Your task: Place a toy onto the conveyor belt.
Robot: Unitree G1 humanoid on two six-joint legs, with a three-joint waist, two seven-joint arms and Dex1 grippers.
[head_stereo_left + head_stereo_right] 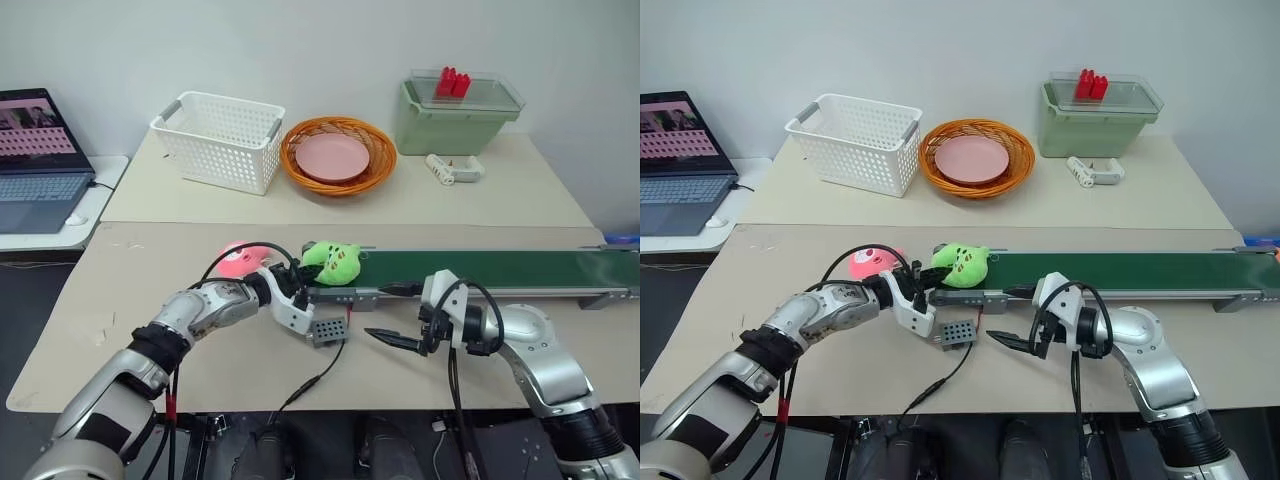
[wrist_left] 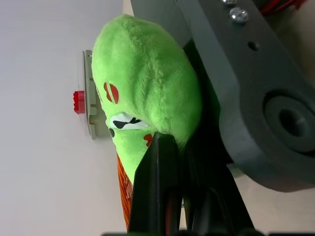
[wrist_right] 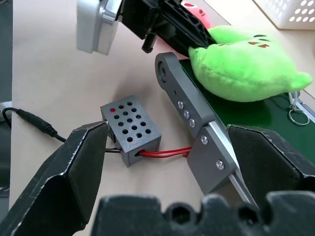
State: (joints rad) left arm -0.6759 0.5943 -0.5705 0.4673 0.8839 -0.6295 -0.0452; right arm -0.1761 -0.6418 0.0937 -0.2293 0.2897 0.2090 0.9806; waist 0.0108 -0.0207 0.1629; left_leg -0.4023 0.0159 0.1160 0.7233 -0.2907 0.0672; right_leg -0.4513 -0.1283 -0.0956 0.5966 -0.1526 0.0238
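Note:
The lime-green toy (image 1: pixel 336 262) sits at the left end of the dark green conveyor belt (image 1: pixel 490 270), over its end roller. My left gripper (image 1: pixel 306 277) reaches it from the left and is shut on its near edge. In the left wrist view the black fingers (image 2: pixel 158 167) pinch the plush below its little face (image 2: pixel 125 120). The right wrist view shows the toy (image 3: pixel 246 66) resting on the belt beside the grey frame (image 3: pixel 189 113). My right gripper (image 1: pixel 393 339) hovers open over the table just in front of the belt, holding nothing.
A pink plush (image 1: pixel 240 257) lies left of the belt's end. A small grey control box (image 1: pixel 328 328) with wires sits between my grippers. At the back stand a white basket (image 1: pixel 220 140), an orange basket with a pink plate (image 1: pixel 338 155) and a green bin (image 1: pixel 458 115). A laptop (image 1: pixel 35 160) is far left.

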